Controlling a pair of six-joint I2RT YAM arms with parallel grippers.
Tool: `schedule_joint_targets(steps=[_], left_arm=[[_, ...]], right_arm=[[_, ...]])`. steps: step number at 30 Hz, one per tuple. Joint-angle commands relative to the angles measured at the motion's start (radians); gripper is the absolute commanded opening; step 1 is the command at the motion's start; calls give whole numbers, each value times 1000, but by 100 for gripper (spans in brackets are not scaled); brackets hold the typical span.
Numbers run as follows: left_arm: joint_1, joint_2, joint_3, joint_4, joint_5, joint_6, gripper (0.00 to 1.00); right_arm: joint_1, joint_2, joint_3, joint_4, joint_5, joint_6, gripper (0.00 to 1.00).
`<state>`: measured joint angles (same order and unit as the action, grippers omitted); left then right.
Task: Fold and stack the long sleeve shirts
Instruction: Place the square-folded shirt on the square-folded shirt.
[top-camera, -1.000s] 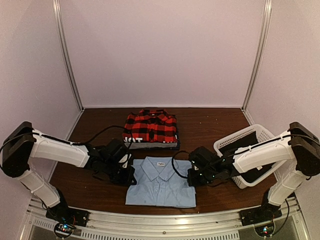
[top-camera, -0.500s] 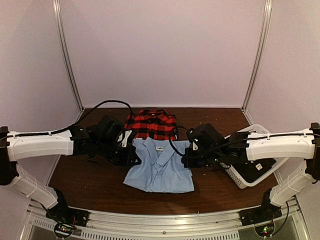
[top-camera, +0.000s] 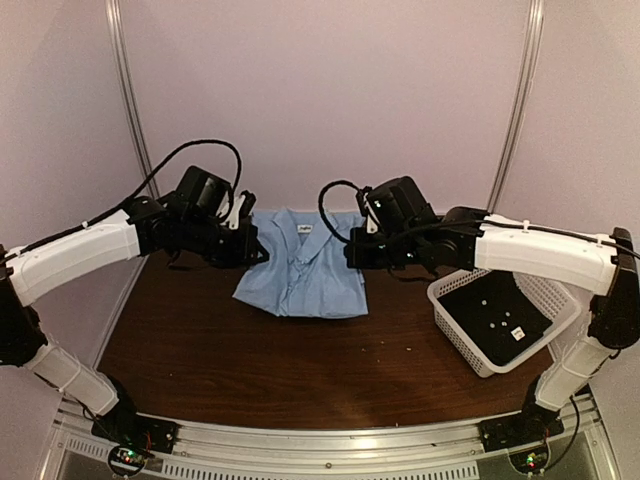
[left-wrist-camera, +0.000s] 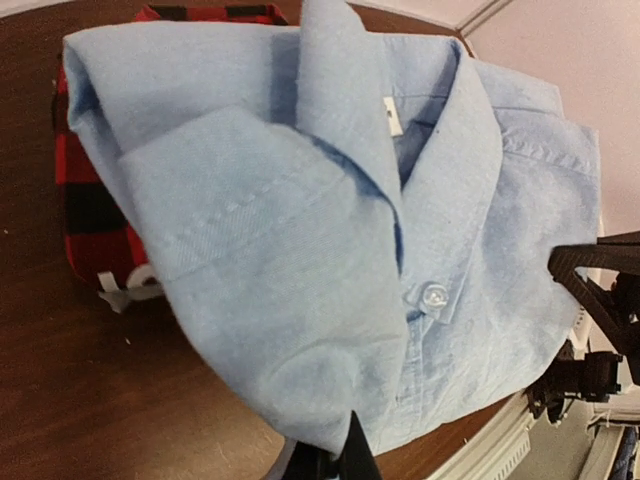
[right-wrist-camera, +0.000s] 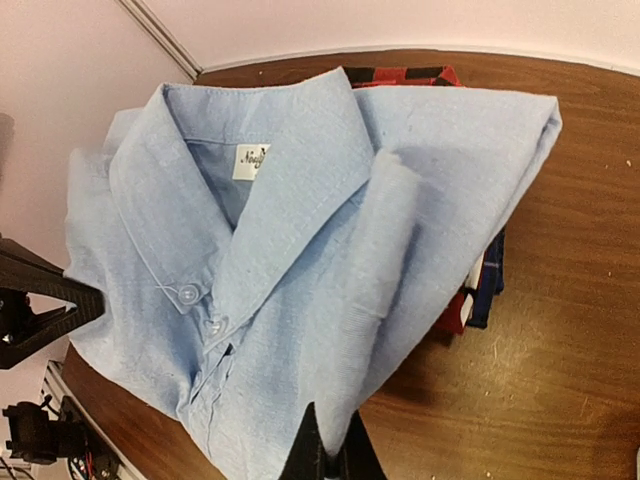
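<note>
The folded light blue shirt (top-camera: 300, 270) hangs in the air between my two grippers, over the far part of the table. My left gripper (top-camera: 254, 250) is shut on its left edge and my right gripper (top-camera: 355, 252) is shut on its right edge. In the left wrist view the blue shirt (left-wrist-camera: 330, 230) fills the frame, pinched at my left gripper (left-wrist-camera: 345, 450). In the right wrist view the blue shirt (right-wrist-camera: 300, 260) is pinched at my right gripper (right-wrist-camera: 335, 455). The folded red-and-black plaid shirt (left-wrist-camera: 90, 200) lies on the table right under it, showing again in the right wrist view (right-wrist-camera: 470, 290); the top view hides it.
A white mesh basket (top-camera: 470, 345) stands on the table at the right, beside my right arm. The brown table (top-camera: 250, 370) stretches toward the near edge. White walls close the back and sides.
Both grippers have lifted the blue shirt off the near part of the table and carried it away from the arm bases, to above the plaid shirt.
</note>
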<state>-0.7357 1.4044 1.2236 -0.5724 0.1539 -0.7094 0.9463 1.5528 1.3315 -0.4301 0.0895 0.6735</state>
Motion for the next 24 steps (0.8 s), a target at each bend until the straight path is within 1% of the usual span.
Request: schedule_joint_targets(steps=[1, 5, 8, 10, 16, 24], left_arm=[[108, 83, 117, 12, -2, 109, 0], [174, 169, 199, 30, 20, 156, 0], [215, 222, 226, 68, 50, 157, 0], [238, 252, 237, 88, 60, 154, 0], [262, 326, 270, 111, 88, 149, 0], [294, 386, 281, 144, 102, 136, 0]], right_arm=[[-66, 117, 137, 54, -19, -106, 0], [-125, 243, 265, 58, -55, -148, 0], [-166, 324, 333, 61, -86, -159, 0], [-190, 365, 367, 70, -138, -160, 0], [-243, 442, 436, 63, -187, -162, 0], [-297, 484, 443, 75, -230, -165, 0]])
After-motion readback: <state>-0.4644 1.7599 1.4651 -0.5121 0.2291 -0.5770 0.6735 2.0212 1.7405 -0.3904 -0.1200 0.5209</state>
